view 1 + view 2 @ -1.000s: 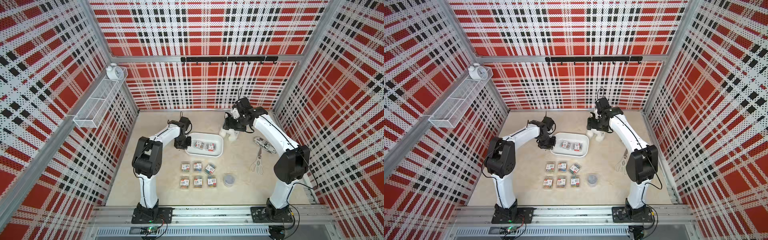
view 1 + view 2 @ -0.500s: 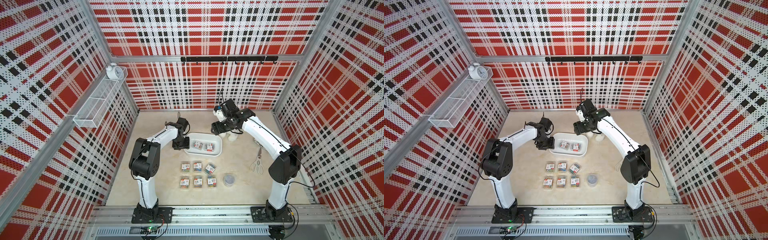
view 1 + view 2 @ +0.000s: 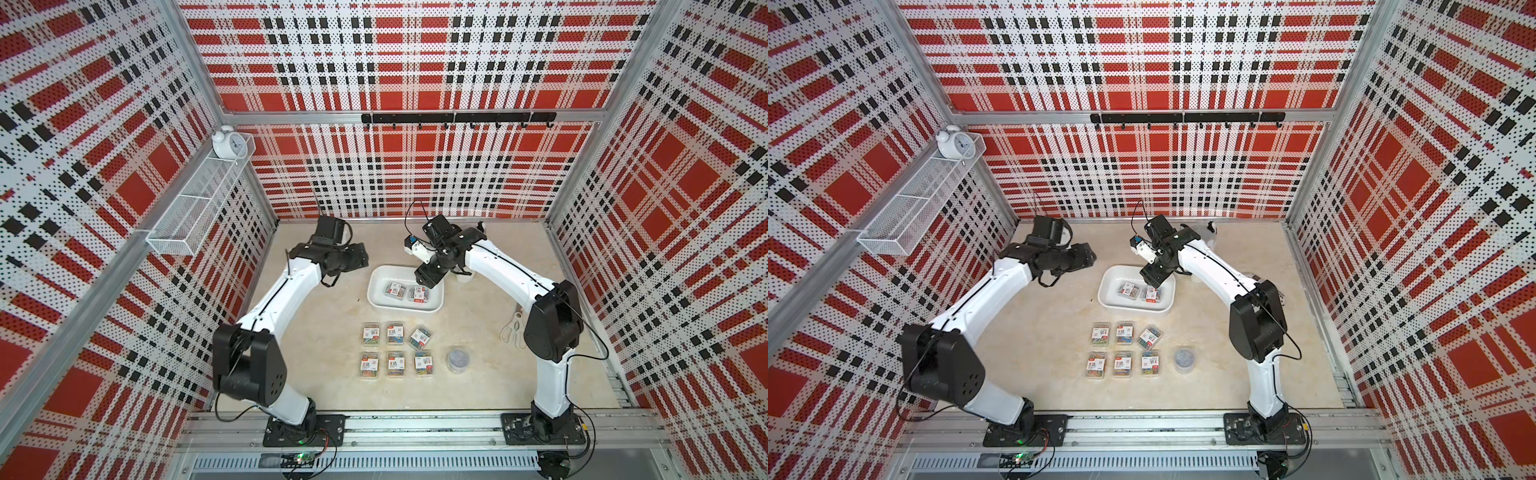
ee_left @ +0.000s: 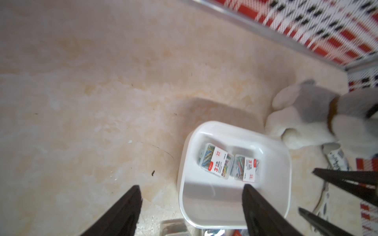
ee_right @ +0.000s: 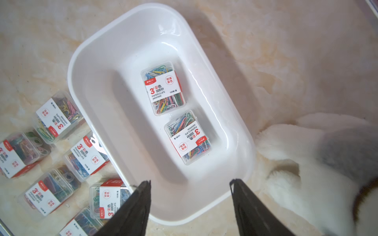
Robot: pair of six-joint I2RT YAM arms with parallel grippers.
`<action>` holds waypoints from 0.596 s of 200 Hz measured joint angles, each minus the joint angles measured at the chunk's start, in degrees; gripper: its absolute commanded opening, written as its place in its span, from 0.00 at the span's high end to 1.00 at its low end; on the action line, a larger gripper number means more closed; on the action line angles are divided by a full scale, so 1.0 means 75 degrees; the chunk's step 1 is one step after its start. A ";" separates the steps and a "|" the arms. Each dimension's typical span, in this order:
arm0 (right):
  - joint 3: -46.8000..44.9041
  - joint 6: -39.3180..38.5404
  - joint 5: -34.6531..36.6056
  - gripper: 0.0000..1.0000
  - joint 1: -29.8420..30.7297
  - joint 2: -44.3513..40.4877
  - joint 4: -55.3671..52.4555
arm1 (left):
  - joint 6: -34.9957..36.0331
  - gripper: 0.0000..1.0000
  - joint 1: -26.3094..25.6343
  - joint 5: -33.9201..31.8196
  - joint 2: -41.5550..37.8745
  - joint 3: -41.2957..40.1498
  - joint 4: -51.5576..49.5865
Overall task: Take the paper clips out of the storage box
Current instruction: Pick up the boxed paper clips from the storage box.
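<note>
The right gripper (image 5: pixel 190 181) is hanging over the storage box (image 3: pixel 374 291), near its 1 o'clock corner, with its fingers apart and gripping nothing. The left gripper (image 4: pixel 190 186) is hovering at the box's 10 o'clock, likewise spread and empty. Two paper clip cases (image 5: pixel 163 87) are lying flat inside. Six more cases (image 3: pixel 394 333) and a round tub (image 3: pixel 457 359) are sitting on the table (image 3: pixel 324 332) at the box's 6 and 5 o'clock.

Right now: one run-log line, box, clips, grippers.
storage box: two clip cases inside | table: six cases, round tub | right gripper: open above box | left gripper: open, empty
</note>
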 measured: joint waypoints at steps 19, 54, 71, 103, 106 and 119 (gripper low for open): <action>0.0000 -0.0373 -0.0076 0.31 0.0117 0.0274 -0.0017 | -0.0236 0.21 0.0350 0.0015 -0.0493 -0.0458 0.0379; -0.0006 -0.0813 -0.0067 0.26 0.0224 0.0632 -0.0073 | -0.0458 0.21 0.0519 0.0160 -0.0551 -0.1151 0.0595; -0.0006 -0.0930 -0.0032 0.24 0.0248 0.0734 -0.0093 | -0.0472 0.20 0.0551 0.0256 -0.0539 -0.1271 0.0595; -0.0006 -0.1023 0.0131 0.20 0.0251 0.0947 -0.0105 | -0.0472 0.20 0.0551 0.0364 -0.0536 -0.1271 0.0659; -0.0006 -0.1035 0.0157 0.20 0.0251 0.0968 -0.0105 | -0.0472 0.20 0.0551 0.0376 -0.0533 -0.1271 0.0662; -0.0006 -0.1058 0.0259 0.19 0.0251 0.1081 -0.0099 | -0.0472 0.20 0.0551 0.0425 -0.0530 -0.1271 0.0664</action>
